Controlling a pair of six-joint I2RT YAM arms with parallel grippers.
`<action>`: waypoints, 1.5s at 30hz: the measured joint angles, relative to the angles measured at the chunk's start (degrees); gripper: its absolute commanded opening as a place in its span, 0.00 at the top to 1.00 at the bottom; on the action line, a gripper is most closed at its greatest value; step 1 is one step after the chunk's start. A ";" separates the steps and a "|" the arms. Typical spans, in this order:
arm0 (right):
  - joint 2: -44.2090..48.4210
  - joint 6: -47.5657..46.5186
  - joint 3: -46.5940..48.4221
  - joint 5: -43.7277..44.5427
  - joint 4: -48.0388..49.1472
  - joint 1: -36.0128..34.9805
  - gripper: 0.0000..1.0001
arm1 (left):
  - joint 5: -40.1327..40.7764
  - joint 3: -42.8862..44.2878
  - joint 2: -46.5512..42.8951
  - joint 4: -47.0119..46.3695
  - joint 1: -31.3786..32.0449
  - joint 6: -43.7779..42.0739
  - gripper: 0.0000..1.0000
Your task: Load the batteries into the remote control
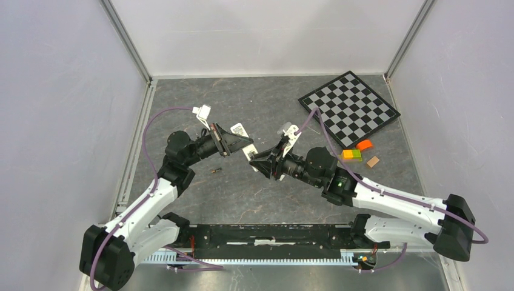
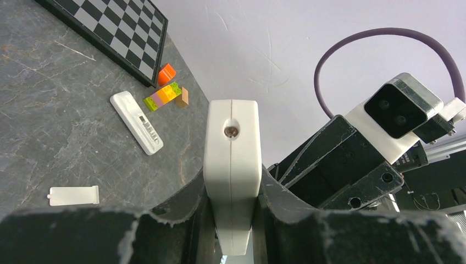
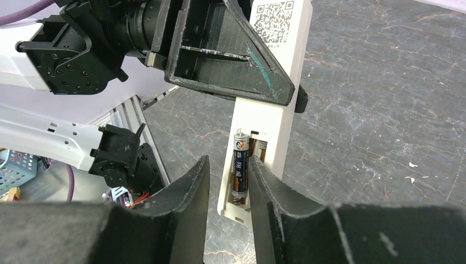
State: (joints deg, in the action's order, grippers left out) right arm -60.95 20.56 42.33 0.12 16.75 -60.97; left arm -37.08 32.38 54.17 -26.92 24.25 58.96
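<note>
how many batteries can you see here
2. One battery sits inside the remote the left gripper holds; another battery lies loose on the table.

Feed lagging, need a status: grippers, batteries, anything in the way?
Left gripper shut on remote. Right gripper open, straddling its battery bay. One battery seated, second battery on table. Nothing blocking the bay.

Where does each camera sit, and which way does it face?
Top external: above and behind the bases, looking down on the grey stone-patterned table; left arm and right arm both show.
Left wrist: on the left arm, looking past the left tool, shut on the white plastic remote control, toward the black-and-white chessboard.
Right wrist: on the right arm, looking past the open right tool at the dark cylindrical battery in that remote's compartment; the left tool shows too.
Shared: all three see the remote.
</note>
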 measured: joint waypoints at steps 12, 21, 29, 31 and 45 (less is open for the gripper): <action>4.81 8.63 1.81 2.43 -1.99 0.28 0.08 | 2.29 0.00 -1.22 -1.92 0.00 -0.04 0.98; 9.25 24.22 -4.48 12.63 1.73 0.35 0.02 | 4.76 -1.36 -1.99 -6.36 0.00 0.35 0.98; 3.52 37.35 -7.37 10.84 9.05 0.39 0.02 | 5.75 -1.77 -2.58 -9.55 0.00 2.56 0.98; 1.79 39.34 -7.32 9.68 10.86 0.39 0.02 | 5.68 -1.84 -2.36 -10.43 0.00 3.10 0.98; -4.94 48.89 -6.29 5.95 19.91 2.67 0.22 | 5.09 -2.78 -1.40 -14.01 0.00 5.31 0.98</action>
State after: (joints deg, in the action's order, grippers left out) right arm -65.89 69.45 36.03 6.07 36.67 -58.30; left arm -31.99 29.61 52.77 -40.93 24.25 64.27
